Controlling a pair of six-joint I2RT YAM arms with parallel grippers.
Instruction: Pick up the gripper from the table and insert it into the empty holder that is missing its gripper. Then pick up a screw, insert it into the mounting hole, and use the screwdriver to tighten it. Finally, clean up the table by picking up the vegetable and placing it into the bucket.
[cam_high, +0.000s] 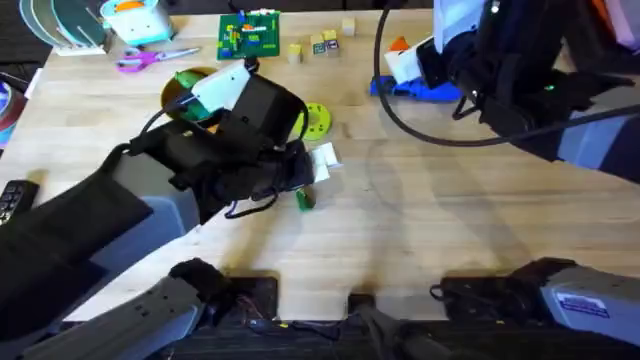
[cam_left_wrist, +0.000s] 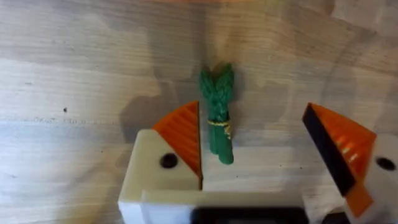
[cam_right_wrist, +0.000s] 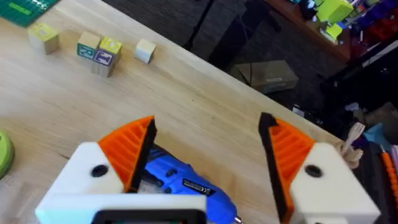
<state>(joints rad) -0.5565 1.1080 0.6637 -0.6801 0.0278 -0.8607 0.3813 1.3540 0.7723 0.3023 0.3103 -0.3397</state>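
Hovering low over the table (cam_high: 430, 220) just left of centre, the left gripper (cam_left_wrist: 261, 146) has its orange pads spread wide w/ the vegetable (cam_left_wrist: 217, 115) lying flat on the wood between them, tucked against one pad (cam_left_wrist: 183, 137) and well clear of the other; nothing pinched. From overhead, the vegetable (cam_high: 305, 199) peeks out at the near-right edge of the left arm, w/ the lime-green disc (cam_high: 316, 118) just beyond and the bucket (cam_high: 190, 90) further back-left, partly hidden by the arm. Over at the far right, the right gripper (cam_right_wrist: 208, 152) is also spread open, pads either side of the blue screwdriver (cam_right_wrist: 180, 180) but not closed on it; screwdriver (cam_high: 425, 90) lies on the table near the far edge. Small wooden blocks (cam_right_wrist: 99, 50) sit along the far edge, left of the screwdriver.
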